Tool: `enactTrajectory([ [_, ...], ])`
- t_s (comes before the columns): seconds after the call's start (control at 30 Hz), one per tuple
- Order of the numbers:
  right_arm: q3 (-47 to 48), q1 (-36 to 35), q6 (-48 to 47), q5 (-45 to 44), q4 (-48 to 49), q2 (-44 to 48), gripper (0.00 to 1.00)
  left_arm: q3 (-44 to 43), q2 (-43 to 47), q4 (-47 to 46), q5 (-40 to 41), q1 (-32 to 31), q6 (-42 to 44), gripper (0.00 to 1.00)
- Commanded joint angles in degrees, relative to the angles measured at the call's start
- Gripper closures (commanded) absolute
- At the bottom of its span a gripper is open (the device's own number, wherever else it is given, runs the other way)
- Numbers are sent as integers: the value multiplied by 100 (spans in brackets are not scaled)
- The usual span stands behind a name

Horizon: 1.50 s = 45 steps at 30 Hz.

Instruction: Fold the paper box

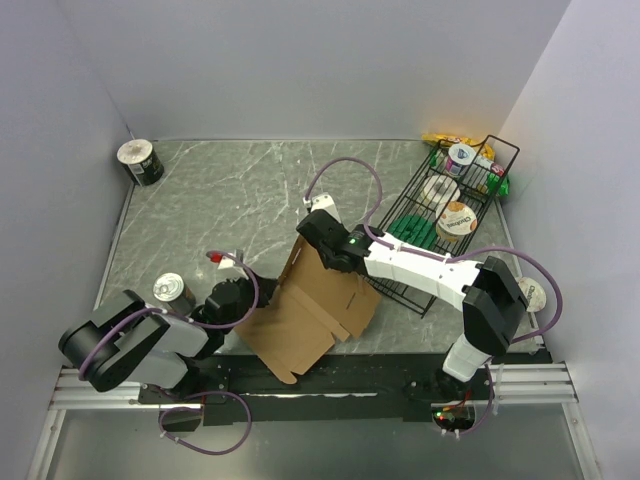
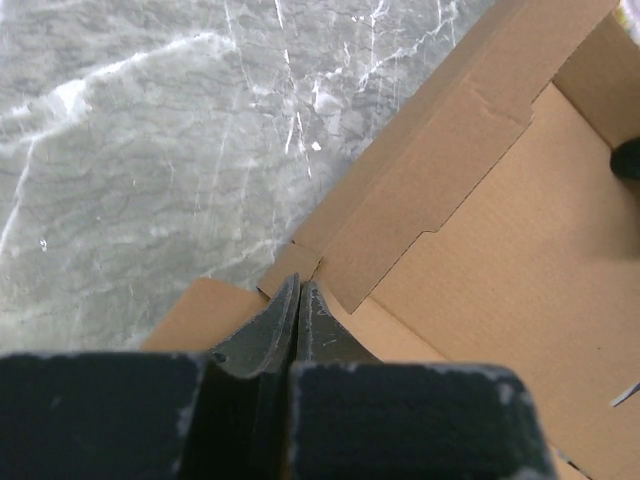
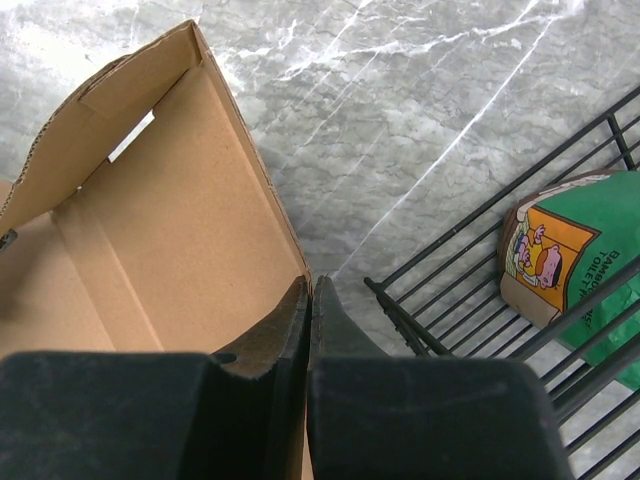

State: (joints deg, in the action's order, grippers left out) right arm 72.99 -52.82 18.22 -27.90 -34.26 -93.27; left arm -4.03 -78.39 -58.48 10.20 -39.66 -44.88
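Top external: wire basket (image 1: 400, 290) holds packages and tubs; left gripper (image 2: 298, 292) and right gripper (image 3: 310, 292) clamp the paper box (image 1: 310, 318).

Grey veined surface (image 1: 250, 190). In the far left corner, one dark-labelled can (image 1: 140, 162) stands upright. A second can (image 1: 173, 289) stands upright near the left edge.

On the right is a black wire basket (image 1: 402, 275). It holds a green printed package (image 3: 575, 265), a white round item, a round tan-topped tub (image 1: 456, 220) and a small white pot (image 1: 461, 157). A yellow packet (image 1: 445, 139) lies at the basket's far end. Its labelling is too small to read.
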Motion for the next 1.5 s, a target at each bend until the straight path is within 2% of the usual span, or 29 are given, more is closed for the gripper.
enactTrajectory([
  [0.0,198,131,305,-383,552,116,100,298,-19,-182,-264,-147,-477,99],
  [0.1,32,131,-26,-374,814,221,100,359,165,-216,-448,-147,-224,87],
  [0.13,-73,140,-168,-322,1016,274,100,351,236,-164,-535,-139,-136,76],
  [0.2,-451,131,-728,-155,1640,485,100,298,542,81,-572,-147,49,64],
  [0.23,-574,123,-923,-102,1825,555,100,306,692,361,-502,-147,93,52],
  [0.3,-873,131,-1475,38,2256,749,100,315,1278,713,-247,-139,216,40],
  [0.33,-953,131,-1636,91,2344,802,100,315,1491,898,-185,-139,252,29],
  [0.47,-1269,149,-2331,469,2723,995,100,166,2685,2126,-1,-112,655,13],
  [0.57,-1314,175,-2586,698,2767,1013,100,52,3092,2464,307,45,901,1],
  [0.7,-1428,245,-2762,1285,2846,1127,100,-352,2655,2455,-1068,827,1323,4],
  [0.77,-1428,394,-2858,1917,2706,1206,100,-519,2348,2446,-1466,1266,1552,4],
  [0.9,-1393,641,-3078,2543,2355,1347,100,-818,2162,2490,-1863,1636,1693,4],
  [1.07,-1305,1062,-3184,3334,1907,1601,100,-906,1881,2219,-2836,1769,1711,2],
  [1.13,-1253,1124,-3202,3677,1783,1663,100,-801,1828,2052,-2883,1769,1650,1],
  [1.3,-1164,1221,-3254,4125,1449,1821,100,-748,1661,1761,-2760,1830,1526,11],
  [1.47,-1226,1221,-3202,4389,1352,2050,100,-792,1511,1445,-2848,1927,1465,15],
])
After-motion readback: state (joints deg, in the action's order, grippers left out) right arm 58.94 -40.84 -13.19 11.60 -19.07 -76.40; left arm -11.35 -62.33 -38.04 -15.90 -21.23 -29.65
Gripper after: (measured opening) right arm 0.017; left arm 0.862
